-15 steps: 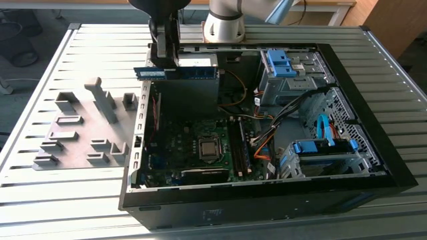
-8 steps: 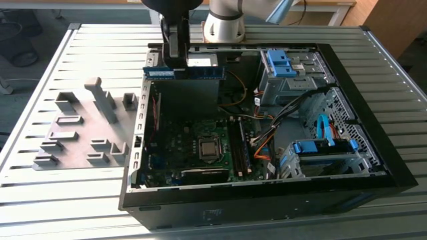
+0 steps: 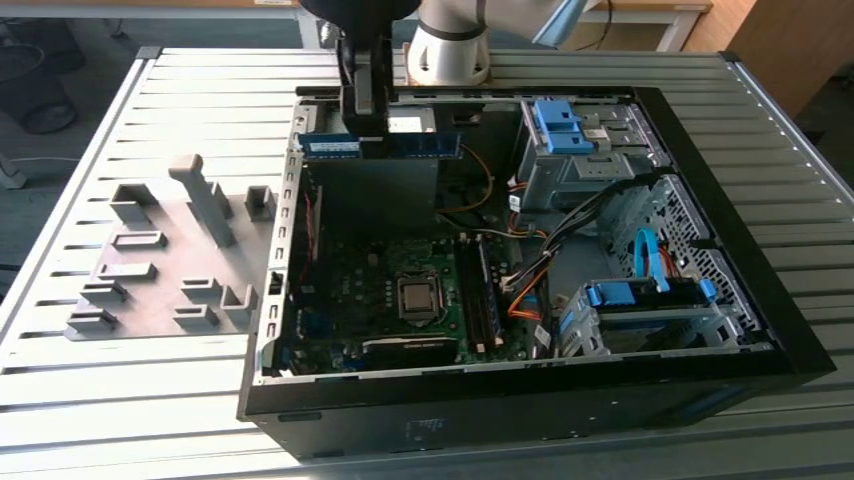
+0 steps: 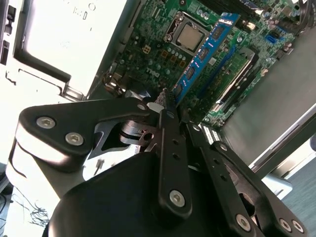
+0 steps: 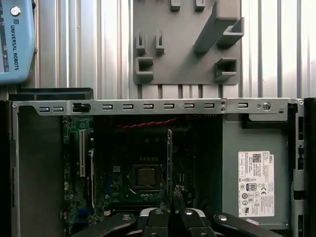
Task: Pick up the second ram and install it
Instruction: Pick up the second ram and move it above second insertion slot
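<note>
claw [image 3: 363, 135] is clamped on the ram [image 3: 380, 146], pinching its upper edge, likely so the contact edge hangs free for a slot. ram hangs level over the open case [image 3: 534, 410], clear of the board [image 3: 387, 275]. exterior view gives its sticker face and full length; first wrist view has the ram [image 5: 169, 158] edge-on, between cpu [image 5: 146, 176] and psu [image 5: 252, 138]; second wrist view shows the ram [image 4: 202, 54] with its black chips. holder plate [image 3: 160, 280] lies beside the case, well apart.

bright daylight, glare whitens the power supply [image 4: 69, 44].
</note>
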Robot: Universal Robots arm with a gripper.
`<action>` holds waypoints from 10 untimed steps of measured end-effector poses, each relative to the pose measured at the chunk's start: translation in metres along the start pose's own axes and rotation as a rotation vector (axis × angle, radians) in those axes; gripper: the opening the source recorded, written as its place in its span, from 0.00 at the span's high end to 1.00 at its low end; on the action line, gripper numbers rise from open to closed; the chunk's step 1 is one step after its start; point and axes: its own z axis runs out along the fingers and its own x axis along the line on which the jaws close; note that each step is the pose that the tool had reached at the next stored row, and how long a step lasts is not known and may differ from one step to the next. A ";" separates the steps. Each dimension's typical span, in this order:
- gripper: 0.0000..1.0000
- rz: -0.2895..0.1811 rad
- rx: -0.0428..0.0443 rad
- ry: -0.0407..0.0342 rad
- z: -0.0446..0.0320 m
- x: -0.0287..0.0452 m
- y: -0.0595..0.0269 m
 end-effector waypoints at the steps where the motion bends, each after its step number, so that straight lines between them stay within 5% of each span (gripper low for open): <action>1: 0.86 0.000 0.0000 0.0000 0.0000 -0.0001 -0.0013; 10: 0.86 0.000 0.0000 -0.0001 0.0001 -0.0006 -0.0221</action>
